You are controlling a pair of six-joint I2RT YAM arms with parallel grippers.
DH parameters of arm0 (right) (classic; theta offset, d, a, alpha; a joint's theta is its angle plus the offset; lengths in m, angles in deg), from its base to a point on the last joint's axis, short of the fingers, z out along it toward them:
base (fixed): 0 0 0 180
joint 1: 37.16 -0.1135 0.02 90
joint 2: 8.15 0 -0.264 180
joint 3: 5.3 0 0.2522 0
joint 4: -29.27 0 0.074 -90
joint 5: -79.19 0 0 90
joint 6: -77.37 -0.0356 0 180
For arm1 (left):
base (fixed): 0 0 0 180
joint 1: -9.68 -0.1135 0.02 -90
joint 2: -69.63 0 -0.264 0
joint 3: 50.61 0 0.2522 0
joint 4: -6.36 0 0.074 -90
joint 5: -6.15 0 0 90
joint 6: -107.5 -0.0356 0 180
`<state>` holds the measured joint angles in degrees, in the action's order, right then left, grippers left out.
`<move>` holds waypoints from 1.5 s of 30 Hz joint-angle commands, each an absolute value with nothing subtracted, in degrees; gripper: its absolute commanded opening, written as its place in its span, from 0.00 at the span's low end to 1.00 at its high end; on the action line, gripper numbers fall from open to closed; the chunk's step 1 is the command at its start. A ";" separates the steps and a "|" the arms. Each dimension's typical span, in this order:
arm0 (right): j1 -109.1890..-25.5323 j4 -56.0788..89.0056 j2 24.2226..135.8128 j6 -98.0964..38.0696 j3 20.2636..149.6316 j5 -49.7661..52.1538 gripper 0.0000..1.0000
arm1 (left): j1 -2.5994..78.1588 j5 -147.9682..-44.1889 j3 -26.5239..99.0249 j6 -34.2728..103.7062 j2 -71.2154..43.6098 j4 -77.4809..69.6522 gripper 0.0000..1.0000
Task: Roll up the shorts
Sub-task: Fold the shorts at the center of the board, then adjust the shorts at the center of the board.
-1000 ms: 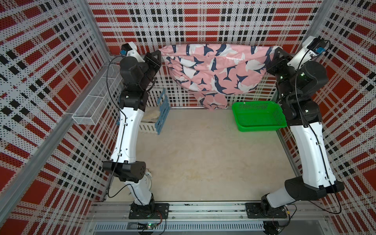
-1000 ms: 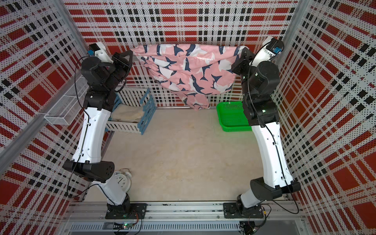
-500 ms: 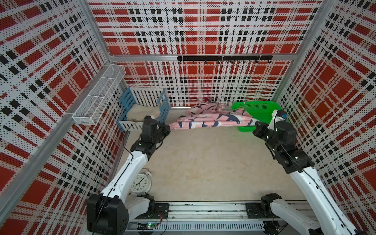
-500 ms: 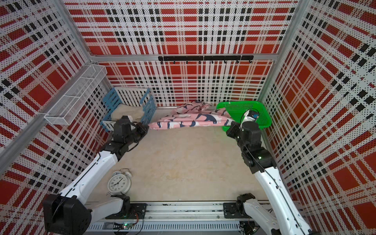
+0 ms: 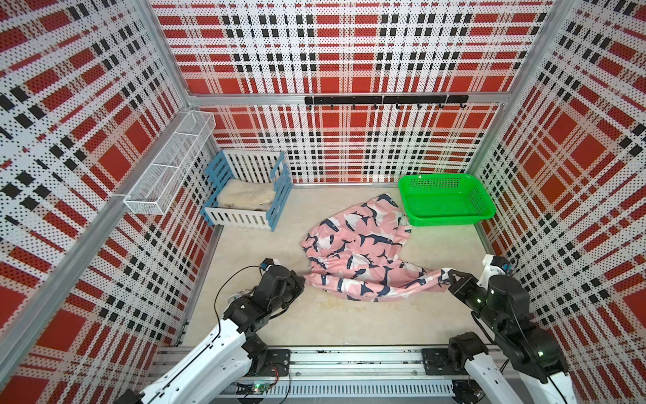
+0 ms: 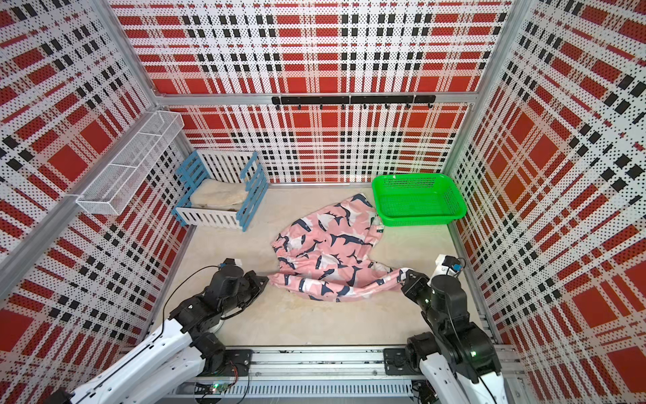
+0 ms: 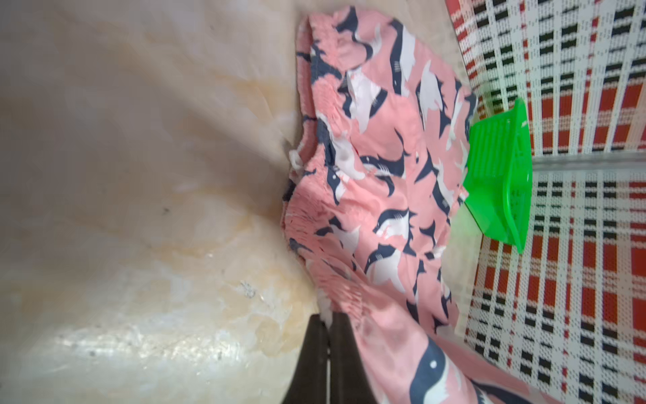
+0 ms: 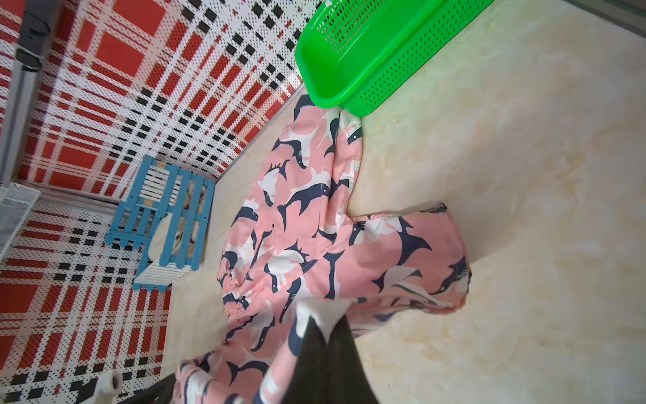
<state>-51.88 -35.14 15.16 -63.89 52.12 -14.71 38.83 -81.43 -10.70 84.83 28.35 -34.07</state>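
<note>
Now down from mid-air, the shorts [image 5: 360, 248] lie rumpled on the desk [image 5: 314, 325] at frame centre. My left gripper [image 5: 303, 280] and right gripper [image 5: 448, 278] each pinch their lower edge tight. Rolling, I judge, can start.

One pair of shorts [image 5: 356, 245] is lying on the tabletop. Two robot arms are reaching toward it, the left arm [image 5: 209, 349] and the right arm [image 5: 517, 335]. Each is carrying one gripper, the left gripper [image 5: 302, 280] and the right gripper [image 5: 449, 277], making two in all. One green basket [image 5: 451, 219] is sitting at the back. One blue-and-white slatted crate [image 5: 241, 218] is standing there too, holding one cream cloth [image 5: 244, 197]. One white wire shelf [image 5: 167, 168] is hanging on a side wall, showing three compartments. One black hook rail [image 5: 384, 100] is running along the back wall, its hooks too small to count
</note>
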 commanded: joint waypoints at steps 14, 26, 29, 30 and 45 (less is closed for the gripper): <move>-52.19 -0.39 69.35 -50.57 79.56 -18.54 0.00 | 17.67 -82.31 21.89 56.57 -11.54 -24.66 0.00; -53.62 6.43 105.48 -46.60 106.23 -33.47 0.07 | 17.44 -82.54 53.10 49.48 -47.06 -24.21 0.00; -53.91 0.87 111.38 -45.31 113.52 -32.02 0.41 | 18.03 -81.56 54.62 49.31 -49.05 -27.17 0.25; -54.10 -0.01 111.78 -45.13 114.29 -31.26 0.46 | 18.04 -81.39 53.95 49.32 -48.67 -27.26 0.37; -65.32 -14.08 103.47 -43.83 106.10 -16.04 0.73 | 24.83 -75.91 68.85 40.74 -50.50 -40.22 0.48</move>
<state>-63.27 -8.67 105.19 -42.47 110.65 -21.98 22.00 -75.45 66.13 44.15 -47.34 -35.23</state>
